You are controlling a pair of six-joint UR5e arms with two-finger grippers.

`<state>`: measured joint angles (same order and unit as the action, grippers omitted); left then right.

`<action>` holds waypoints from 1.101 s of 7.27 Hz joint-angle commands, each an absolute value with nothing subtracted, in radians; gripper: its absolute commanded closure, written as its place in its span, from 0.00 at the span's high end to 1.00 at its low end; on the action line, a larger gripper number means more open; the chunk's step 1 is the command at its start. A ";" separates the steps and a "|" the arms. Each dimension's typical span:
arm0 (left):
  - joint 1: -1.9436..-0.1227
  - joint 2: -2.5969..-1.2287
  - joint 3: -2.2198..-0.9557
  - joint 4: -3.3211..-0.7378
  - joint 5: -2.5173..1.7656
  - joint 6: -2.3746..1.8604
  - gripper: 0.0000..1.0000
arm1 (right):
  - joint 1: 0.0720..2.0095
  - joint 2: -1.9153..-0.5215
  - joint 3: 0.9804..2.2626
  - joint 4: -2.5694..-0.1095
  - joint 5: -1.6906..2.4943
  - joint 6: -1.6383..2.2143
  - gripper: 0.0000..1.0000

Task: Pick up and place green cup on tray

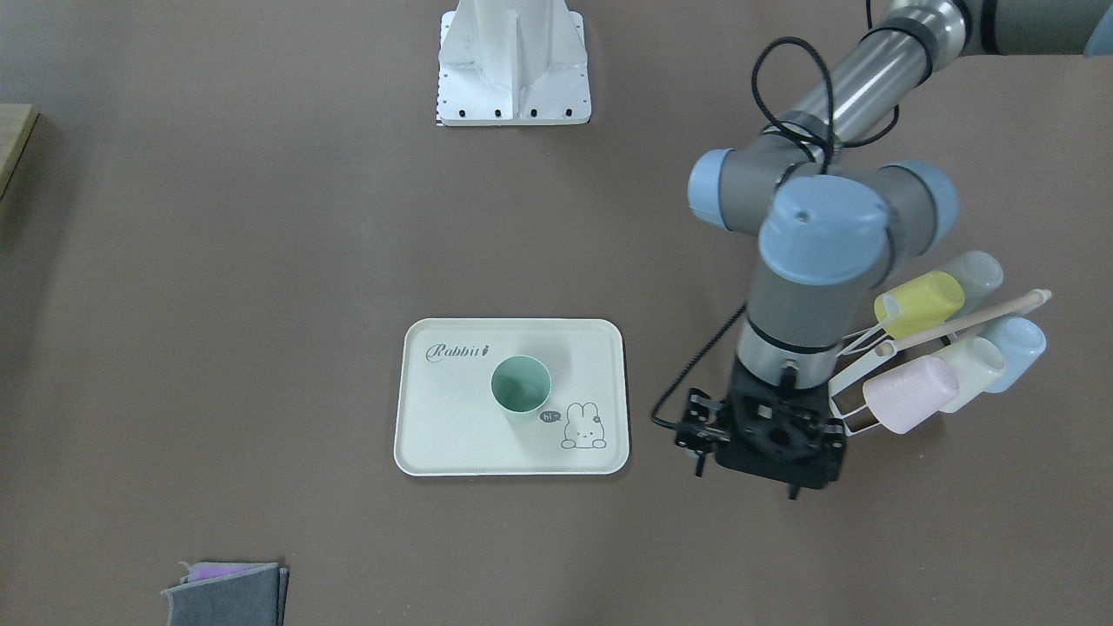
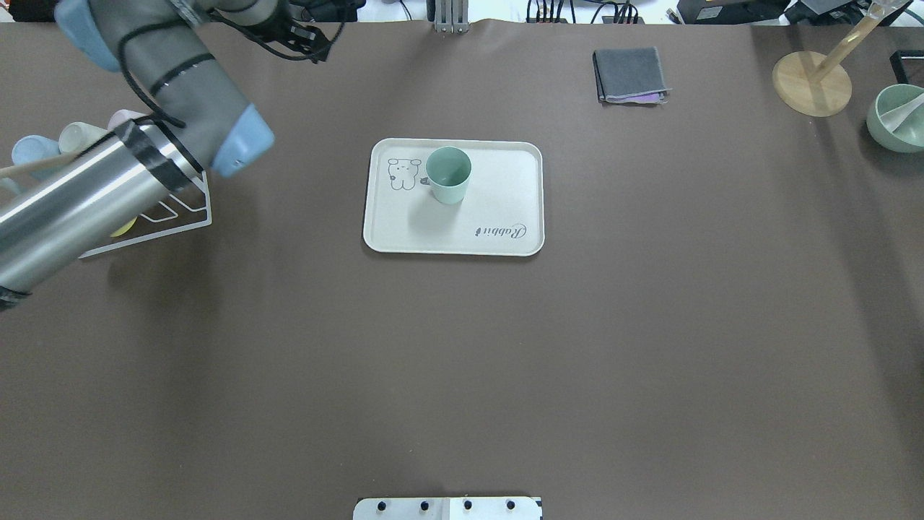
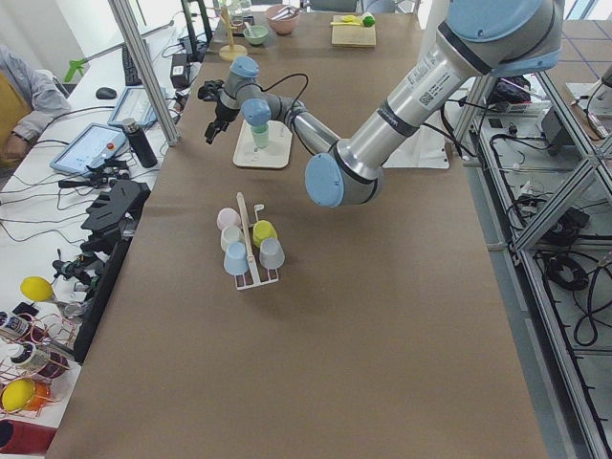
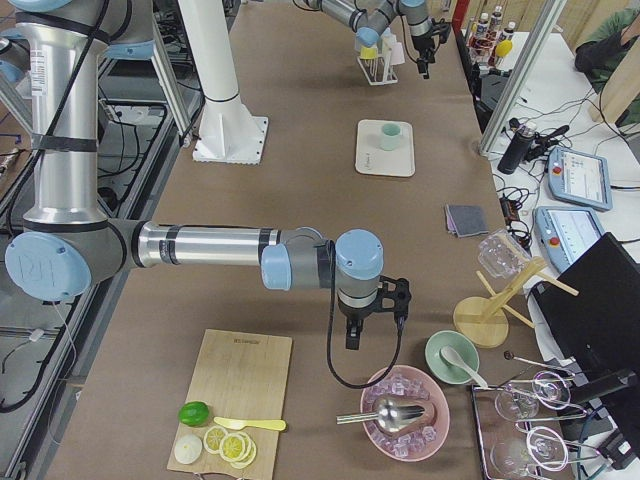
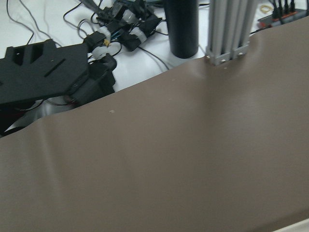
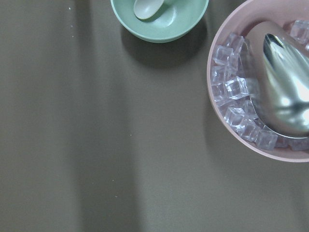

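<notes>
The green cup [image 1: 522, 389] stands upright on the tray [image 1: 452, 426], near the bunny drawing, and nothing touches it. From overhead the green cup [image 2: 448, 173] sits in the upper middle part of the tray [image 2: 498, 180]. My left gripper [image 1: 746, 483] hovers over bare table between the tray and the cup rack. Its fingers look spread and it holds nothing. My right gripper [image 4: 372, 330] hangs above the table near a pink bowl, far from the tray. It is open.
A wire rack [image 1: 939, 356] with several pastel cups lies beside the left arm. A folded grey cloth [image 2: 629, 76], a wooden stand [image 2: 812, 83] and a green bowl with a spoon [image 2: 897, 115] sit at the far right. The pink ice bowl [image 6: 260, 82] is under the right wrist.
</notes>
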<state>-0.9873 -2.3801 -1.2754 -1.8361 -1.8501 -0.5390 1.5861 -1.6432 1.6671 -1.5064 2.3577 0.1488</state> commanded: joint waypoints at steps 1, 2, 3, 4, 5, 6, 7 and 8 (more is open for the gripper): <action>-1.157 -2.283 -1.275 -1.772 -1.917 -0.395 0.99 | 1.586 -1.643 1.675 -1.506 2.359 0.149 1.00; -1.231 -2.231 -1.275 -1.772 -2.003 -0.385 0.99 | 1.586 -1.644 1.675 -1.506 2.358 0.149 1.00; -1.318 -2.176 -1.273 -1.764 -2.076 -0.339 0.99 | 1.586 -1.644 1.675 -1.506 2.358 0.149 1.00; -1.398 -2.122 -1.273 -1.714 -2.148 -0.236 0.99 | 1.586 -1.644 1.675 -1.506 2.358 0.149 1.00; -1.466 -2.064 -1.272 -1.657 -2.236 -0.216 0.99 | 1.586 -1.644 1.678 -1.506 2.358 0.150 1.00; -1.521 -2.036 -1.273 -1.572 -2.241 -0.153 0.99 | 1.586 -1.644 1.678 -1.506 2.358 0.150 1.00; -1.575 -1.995 -1.275 -1.524 -2.235 -0.008 0.98 | 1.586 -1.644 1.675 -1.506 2.358 0.149 1.00; -1.606 -1.924 -1.313 -1.516 -2.241 0.008 0.98 | 1.586 -1.643 1.674 -1.506 2.358 0.149 1.00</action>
<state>-1.5564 -1.9951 -1.2840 -1.5484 -2.2336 -0.0578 1.5861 -1.6441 1.6758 -1.5064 2.3577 0.1494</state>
